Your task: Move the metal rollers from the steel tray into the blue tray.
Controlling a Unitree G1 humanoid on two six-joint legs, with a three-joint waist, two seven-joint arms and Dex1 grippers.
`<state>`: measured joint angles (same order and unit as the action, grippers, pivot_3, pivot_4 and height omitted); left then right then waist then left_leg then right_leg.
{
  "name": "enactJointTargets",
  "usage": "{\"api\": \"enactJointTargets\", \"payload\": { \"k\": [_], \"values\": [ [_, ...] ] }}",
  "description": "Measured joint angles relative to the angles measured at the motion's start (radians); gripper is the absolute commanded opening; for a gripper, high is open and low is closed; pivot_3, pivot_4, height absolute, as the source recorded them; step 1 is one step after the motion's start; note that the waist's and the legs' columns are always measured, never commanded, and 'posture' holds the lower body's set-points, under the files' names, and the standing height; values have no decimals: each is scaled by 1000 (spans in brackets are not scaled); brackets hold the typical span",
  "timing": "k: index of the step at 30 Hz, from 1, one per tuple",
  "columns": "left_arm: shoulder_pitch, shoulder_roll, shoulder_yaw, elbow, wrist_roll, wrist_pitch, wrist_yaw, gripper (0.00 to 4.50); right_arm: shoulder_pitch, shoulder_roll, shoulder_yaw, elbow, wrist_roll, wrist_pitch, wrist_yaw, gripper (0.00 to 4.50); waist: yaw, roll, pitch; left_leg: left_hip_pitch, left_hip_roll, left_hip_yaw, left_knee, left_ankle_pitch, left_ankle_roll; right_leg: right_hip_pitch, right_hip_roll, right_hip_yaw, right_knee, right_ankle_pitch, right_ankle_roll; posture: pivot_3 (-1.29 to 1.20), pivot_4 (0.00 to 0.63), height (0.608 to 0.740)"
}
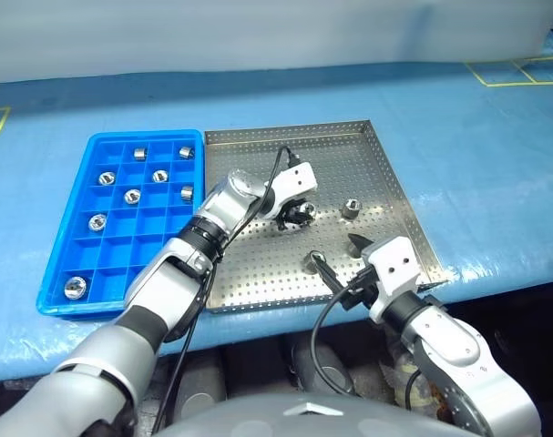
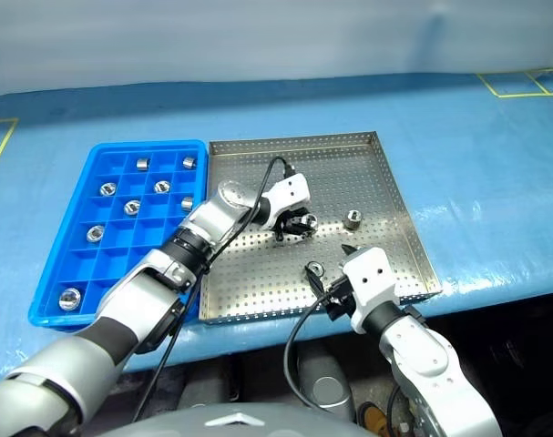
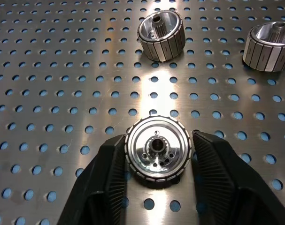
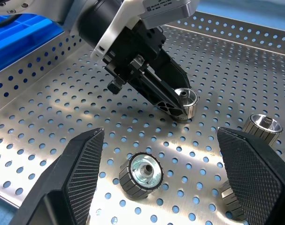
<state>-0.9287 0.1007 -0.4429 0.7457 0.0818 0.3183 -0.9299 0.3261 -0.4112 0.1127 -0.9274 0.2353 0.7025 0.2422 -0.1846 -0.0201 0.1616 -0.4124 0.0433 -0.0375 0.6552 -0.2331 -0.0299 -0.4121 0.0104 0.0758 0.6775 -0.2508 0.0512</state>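
The steel tray lies mid-table with the blue tray at its left side. My left gripper is down at the middle of the steel tray, shut on a metal roller that rests on the perforated floor, one finger pressed to each side of it. Three loose rollers lie nearby, one further right and two toward the front. My right gripper hovers open over the tray's front part, above the front rollers. Several rollers sit in the blue tray's compartments.
Both trays rest on a blue tabletop sheet. Yellow tape marks lie at the far right corner. The table's front edge runs just behind my right wrist. Black cables hang from both wrists.
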Motion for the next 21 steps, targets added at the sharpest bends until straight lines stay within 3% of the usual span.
{"api": "enactJointTargets", "payload": {
  "k": [6, 9, 17, 21],
  "values": [
    [13, 10, 26, -12, -6, 8, 19, 1684, -13, -3, 7, 4, 0, 0, 2, 4050, 2, 0, 0, 0, 0, 0, 0, 0, 0, 0, 0, 0, 0, 0, 0, -220, 150, 740],
    [56, 25, 89, -120, -34, 39, 54, 1684, -27, -4, 10, 9, 1, 0, 4, 4050, 4, 0, 0, 0, 0, 1, 0, 0, 0, -1, 0, 1, 1, 0, 0, -196, 150, 740],
    [243, 127, 316, -703, -133, 296, 217, 1684, -171, 44, 118, 89, -1, -1, 18, 4050, 16, 1, 0, 2, 1, 1, -1, 0, 0, 0, 0, 2, 2, 0, 0, -96, 150, 740],
    [354, 202, 392, -897, -143, 443, 297, 1684, -254, 69, 161, 148, -1, -2, 32, 4050, 45, 1, 0, 2, 1, 1, 0, 0, 0, -1, 0, 1, 3, 0, 0, -42, 150, 740]
  ]
}}
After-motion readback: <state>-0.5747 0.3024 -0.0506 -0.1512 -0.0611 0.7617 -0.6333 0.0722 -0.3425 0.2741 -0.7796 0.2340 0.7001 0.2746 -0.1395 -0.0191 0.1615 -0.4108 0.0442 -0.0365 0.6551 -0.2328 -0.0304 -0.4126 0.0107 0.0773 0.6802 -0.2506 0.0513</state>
